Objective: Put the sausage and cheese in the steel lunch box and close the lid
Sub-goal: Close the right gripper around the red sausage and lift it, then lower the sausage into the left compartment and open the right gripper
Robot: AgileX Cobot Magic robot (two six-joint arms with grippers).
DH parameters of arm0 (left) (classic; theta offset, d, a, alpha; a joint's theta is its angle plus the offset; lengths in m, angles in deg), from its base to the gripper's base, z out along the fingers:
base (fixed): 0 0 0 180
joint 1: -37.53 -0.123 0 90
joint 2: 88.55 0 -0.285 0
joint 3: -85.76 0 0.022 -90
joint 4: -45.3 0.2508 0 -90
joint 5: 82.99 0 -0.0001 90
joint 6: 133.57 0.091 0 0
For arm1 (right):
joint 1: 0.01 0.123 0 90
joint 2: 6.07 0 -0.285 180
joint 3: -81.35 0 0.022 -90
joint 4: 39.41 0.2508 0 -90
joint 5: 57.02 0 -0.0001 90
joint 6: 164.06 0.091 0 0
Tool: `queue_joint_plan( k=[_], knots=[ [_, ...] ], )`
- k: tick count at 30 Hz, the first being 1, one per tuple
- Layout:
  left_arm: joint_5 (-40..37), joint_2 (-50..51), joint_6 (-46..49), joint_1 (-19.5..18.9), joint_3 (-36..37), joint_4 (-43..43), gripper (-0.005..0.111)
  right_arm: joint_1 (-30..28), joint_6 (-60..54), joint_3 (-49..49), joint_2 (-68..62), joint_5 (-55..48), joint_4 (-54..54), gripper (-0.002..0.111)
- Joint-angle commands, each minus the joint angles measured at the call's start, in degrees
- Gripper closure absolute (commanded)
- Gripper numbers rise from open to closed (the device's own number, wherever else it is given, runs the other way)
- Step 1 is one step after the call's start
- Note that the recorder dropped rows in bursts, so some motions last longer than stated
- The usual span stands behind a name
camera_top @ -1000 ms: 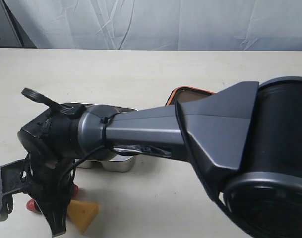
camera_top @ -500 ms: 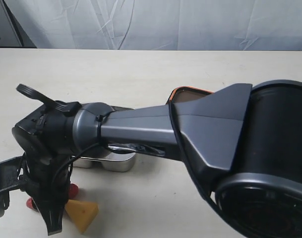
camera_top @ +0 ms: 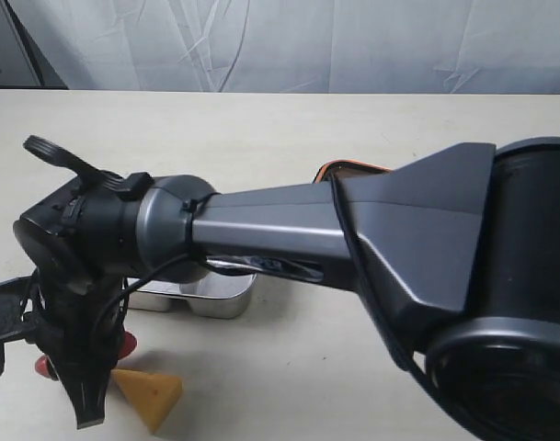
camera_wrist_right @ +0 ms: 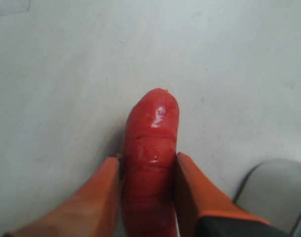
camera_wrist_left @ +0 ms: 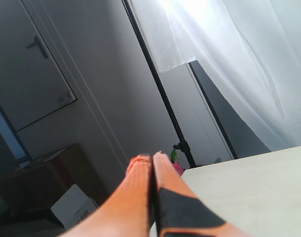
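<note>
My right gripper (camera_wrist_right: 146, 160) is shut on the dark-red sausage (camera_wrist_right: 150, 148), whose rounded end sticks out past the orange fingertips, close above the pale table. In the exterior view the right arm reaches across to the front left, and the sausage (camera_top: 125, 345) shows on both sides of the gripper (camera_top: 82, 366). The yellow-orange cheese (camera_top: 151, 393) wedge lies on the table just right of it. The steel lunch box (camera_top: 217, 299) stands behind, mostly hidden by the arm. Only the orange rim of the lid (camera_top: 351, 168) shows. My left gripper (camera_wrist_left: 152, 157) is shut and empty, pointing off the table.
A rounded grey corner of the lunch box (camera_wrist_right: 281, 190) shows beside the right fingers. The big right arm (camera_top: 399, 248) blocks the middle and right of the exterior view. A white curtain (camera_top: 289, 46) hangs behind the table's far edge.
The right gripper has shifted left and slightly upward with the sausage in it. The cheese and the lunch box have stayed where they were.
</note>
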Motion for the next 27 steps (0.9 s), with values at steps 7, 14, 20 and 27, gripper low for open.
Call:
queue_joint_plan(
  k=[7,14,20,27],
  knots=[
    [0.08,-0.27,-0.49,-0.08,-0.40,0.41,0.107,-0.01,0.46,-0.44,3.03,1.79,-1.48,0.109],
    [0.08,-0.27,-0.49,-0.08,-0.40,0.41,0.107,-3.17,0.88,-0.44,5.57,3.29,-2.41,0.109],
    [0.08,-0.27,-0.49,-0.08,-0.40,0.68,0.107,-6.56,1.51,-0.44,6.10,6.91,-2.60,0.109],
    [0.08,-0.27,-0.49,-0.08,-0.40,0.80,0.107,-11.11,2.46,-0.44,5.10,11.61,-2.49,0.109]
  ],
)
